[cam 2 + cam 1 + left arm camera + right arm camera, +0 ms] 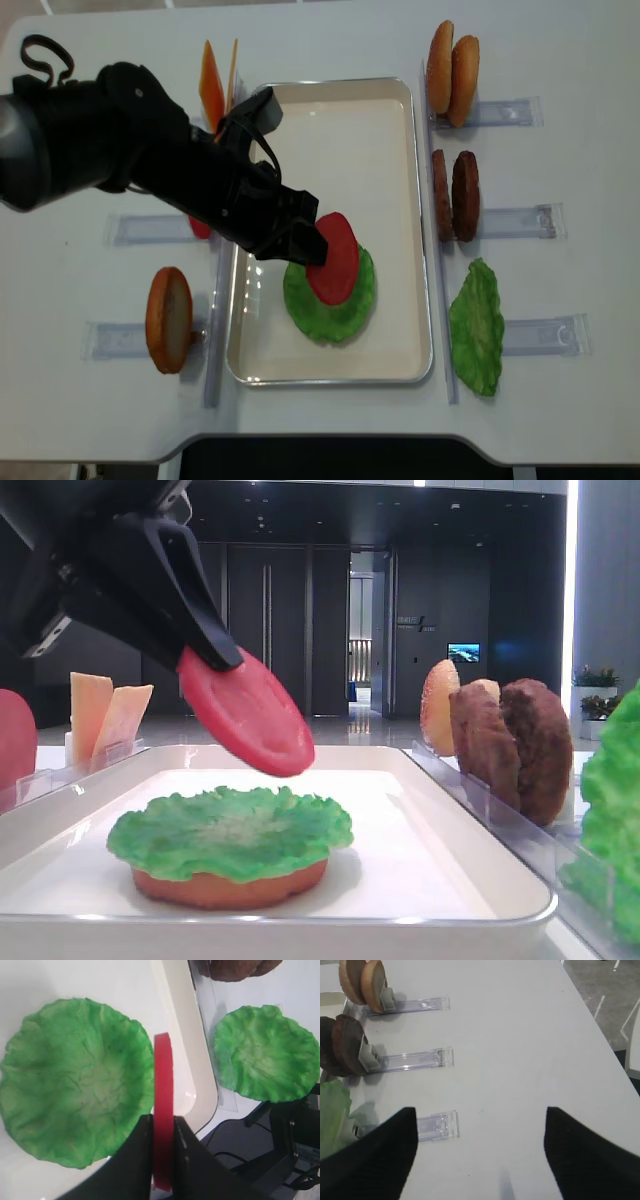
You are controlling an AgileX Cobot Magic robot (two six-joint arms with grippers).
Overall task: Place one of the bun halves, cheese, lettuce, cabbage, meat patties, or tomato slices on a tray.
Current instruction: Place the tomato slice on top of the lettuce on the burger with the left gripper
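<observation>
My left gripper (pixel 215 660) (pixel 163 1125) (pixel 312 245) is shut on a red tomato slice (pixel 245 715) (pixel 163 1110) (pixel 335 258), gripping it by its edge. The slice hangs tilted just above a green lettuce leaf (pixel 230 830) (pixel 75 1080) (pixel 322 312). That leaf lies on a bun half (pixel 230 888) in the near part of the white tray (pixel 420 810) (pixel 340 130). My right gripper (pixel 480 1110) is open above bare table, with nothing between its fingers, and shows only in its wrist view.
Right of the tray, clear holders (pixel 415 1060) carry two bun halves (pixel 452 70), two meat patties (pixel 453 195) and a second lettuce leaf (pixel 475 325). Left of it stand cheese slices (pixel 215 85), another tomato slice (pixel 12 740) and a bun half (pixel 168 318).
</observation>
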